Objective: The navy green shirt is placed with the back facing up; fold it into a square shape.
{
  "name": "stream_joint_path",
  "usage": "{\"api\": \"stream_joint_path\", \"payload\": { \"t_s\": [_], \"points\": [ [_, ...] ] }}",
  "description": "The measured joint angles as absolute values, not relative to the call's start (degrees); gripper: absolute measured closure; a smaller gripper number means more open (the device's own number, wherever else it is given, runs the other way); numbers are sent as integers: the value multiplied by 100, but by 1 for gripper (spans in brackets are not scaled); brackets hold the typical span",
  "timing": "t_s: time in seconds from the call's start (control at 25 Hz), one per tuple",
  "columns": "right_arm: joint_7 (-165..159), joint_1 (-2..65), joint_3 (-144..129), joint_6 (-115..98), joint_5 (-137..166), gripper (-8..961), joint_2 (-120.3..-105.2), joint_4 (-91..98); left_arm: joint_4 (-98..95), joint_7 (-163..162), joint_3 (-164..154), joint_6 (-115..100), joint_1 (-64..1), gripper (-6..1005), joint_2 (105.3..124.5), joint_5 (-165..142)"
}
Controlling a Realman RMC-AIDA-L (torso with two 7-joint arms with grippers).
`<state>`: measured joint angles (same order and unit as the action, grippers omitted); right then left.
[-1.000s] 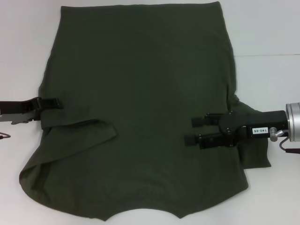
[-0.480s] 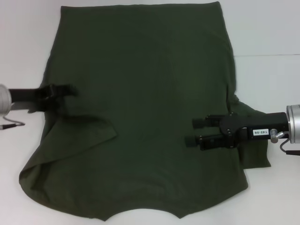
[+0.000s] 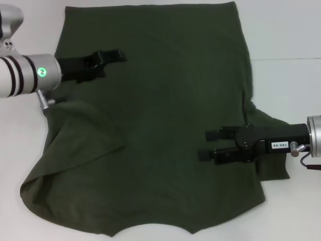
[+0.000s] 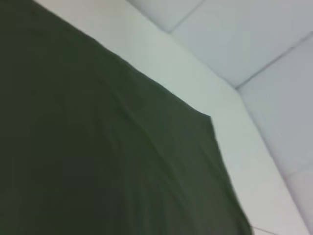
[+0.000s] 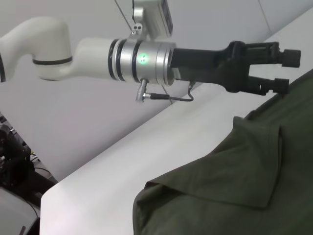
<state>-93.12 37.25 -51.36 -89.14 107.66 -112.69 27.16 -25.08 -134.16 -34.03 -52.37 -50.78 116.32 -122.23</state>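
So the navy green shirt (image 3: 150, 125) is spread plain side up across most of the white table (image 3: 286, 35), collar notch at the near edge, hem at the far edge. The left sleeve (image 3: 85, 143) is already flipped in over the body w/ a diagonal crease; the right sleeve (image 3: 273, 150) is out flat under the right arm. Your left gripper (image 3: 113, 56) hovers above the far-left part of the shirt, jaws apart w/ nothing between them (right wrist view shows the gap clearly). Right gripper (image 3: 213, 144) hovers over the right side of the body just inside the sleeve, fingers also spread, empty. My guess is the step in hand is folding the sleeves in, with the right one next, so imo get the right gripper down onto an actual edge, not mid-fabric. Lift the sleeve evenly or the fold line goes crooked. Nothing else on the table to bump, tbh; the main snags are that rumpled near-left corner (image 3: 30, 188) and the ripples by the right armpit (image 3: 251, 108), which could drag along and skew the square
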Motion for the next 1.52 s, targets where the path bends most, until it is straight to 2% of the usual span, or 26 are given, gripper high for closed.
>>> {"api": "stream_joint_path", "payload": {
  "t_s": [0.2,0.48,0.6,0.72,1.04,1.12,1.2,1.52],
  "points": [
    [-9318,3659,-5103,-8923,10755,72,-11228,2733,-2941,-12677,-3321,-6237,-4586,107,11568,-11700],
    [-9435,3622,-4670,-8926,10746,75,-11133,2776,-2946,-10677,-3311,-7941,-3564,107,11307,-10483],
    [-9886,3659,-4476,-8900,10746,76,-11089,2863,-2940,-9588,-3312,-8792,-3224,107,11338,-10322],
    [-10578,3751,-4401,-8890,10749,77,-10969,2929,-2953,-8855,-3313,-9397,-2965,107,11406,-10209],
    [-13516,4095,-4396,-8864,11624,81,-10461,3029,-2937,-7792,-3281,-9919,-2574,107,11465,-10124],
    [-14000,4165,-4376,-8882,12015,82,-10381,3031,-2936,-7678,-3255,-10053,-2543,107,11470,-10115],
    [-14318,4222,-4374,-8972,12374,83,-10329,3032,-2938,-7619,-3253,-10160,-2535,108,11468,-10110],
    [-14701,4140,-4227,-8960,13376,86,-10277,3038,-2933,-7375,-3254,-10222,-2509,108,11477,-10129]
  ]
}}
